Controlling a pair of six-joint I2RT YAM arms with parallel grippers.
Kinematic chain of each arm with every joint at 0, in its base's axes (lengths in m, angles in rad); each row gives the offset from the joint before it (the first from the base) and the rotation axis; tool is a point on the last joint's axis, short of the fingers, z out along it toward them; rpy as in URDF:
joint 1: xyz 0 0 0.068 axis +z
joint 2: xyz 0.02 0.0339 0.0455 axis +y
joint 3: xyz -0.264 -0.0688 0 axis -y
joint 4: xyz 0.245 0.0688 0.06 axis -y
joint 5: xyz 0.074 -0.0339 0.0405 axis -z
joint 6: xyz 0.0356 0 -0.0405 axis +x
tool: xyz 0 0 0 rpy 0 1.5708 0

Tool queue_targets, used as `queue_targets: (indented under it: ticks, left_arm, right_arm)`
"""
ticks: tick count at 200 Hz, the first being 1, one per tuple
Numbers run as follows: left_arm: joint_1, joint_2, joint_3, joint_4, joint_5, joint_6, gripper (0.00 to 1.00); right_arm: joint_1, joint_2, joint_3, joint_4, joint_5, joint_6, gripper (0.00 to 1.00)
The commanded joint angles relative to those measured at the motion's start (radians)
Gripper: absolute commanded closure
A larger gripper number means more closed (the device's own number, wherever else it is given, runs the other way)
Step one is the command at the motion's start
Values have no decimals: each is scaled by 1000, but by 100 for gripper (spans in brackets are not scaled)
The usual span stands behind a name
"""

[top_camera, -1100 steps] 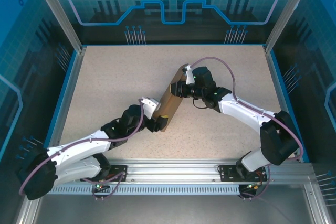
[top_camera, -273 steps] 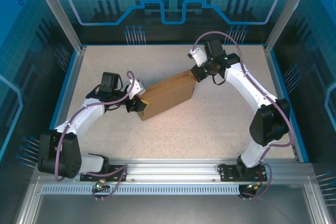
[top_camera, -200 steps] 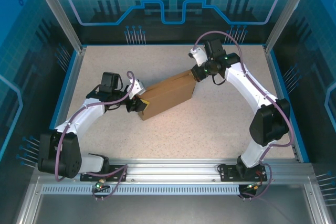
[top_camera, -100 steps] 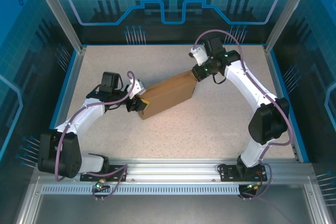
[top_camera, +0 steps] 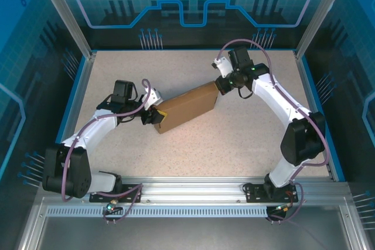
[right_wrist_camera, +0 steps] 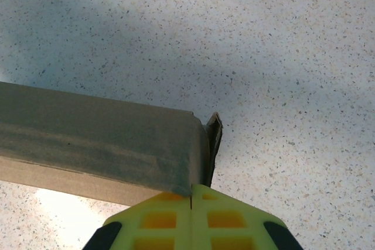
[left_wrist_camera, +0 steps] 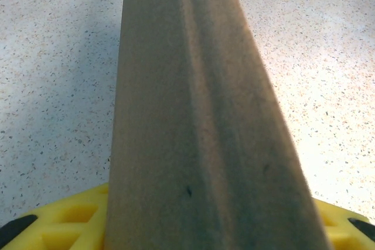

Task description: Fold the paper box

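Surface: speckled beige table (top_camera: 252, 139) inside a blue-walled cell.
Box: the paper box (top_camera: 186, 107) is folded into a shallow brown block. It is held slantwise above the table between the two claws, with one end at each.
Left claw: the left claw (top_camera: 153, 116) grips the box's end at a middling width. Seen from its wrist, the cardboard runs straight ahead from between the yellow pads (left_wrist_camera: 64, 226).
Right claw: the right claw (top_camera: 221, 84) is closed tight on the box's thin cardboard edge. Its joined tips touch the box's other end at the corner, and the box body stretches away to the left of the tips.
Flap: a thin flap (right_wrist_camera: 214, 136) sticks out at that corner just ahead of the tips, seemingly not tucked in.
Risk, slip: a hard push from the right claw could slide the box out of the left claw's hold.
Risk, crush: a push that lands off the corner could buckle the wall or bend the flap outward, and the end would spring open.
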Motion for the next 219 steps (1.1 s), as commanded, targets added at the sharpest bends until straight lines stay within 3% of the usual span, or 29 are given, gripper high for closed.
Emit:
queue_targets:
  ticks: [1,80,121,145,163,196,219]
  left_arm:
    - [6,7,32,38,-11,1,51]
    - [6,-66,-23,122,-6,-63,27]
    - [6,-137,-47,185,-37,-200,22]
    - [-7,-218,-110,304,-150,-422,24]
    - [-35,-282,-130,296,-262,-565,25]
    - [-112,-400,-156,191,-490,-651,27]
    - [-141,-457,-165,120,-546,-724,28]
  right_arm:
    - [-18,-28,-26,-19,30,15,98]
    - [-21,-40,-30,8,25,60,98]
    - [-20,-35,-33,16,22,70,98]
    - [-20,-29,-28,15,28,69,98]
    - [-20,-25,-21,13,27,69,98]
    - [-19,-15,-8,13,17,68,98]
    - [-18,-5,3,10,13,66,98]
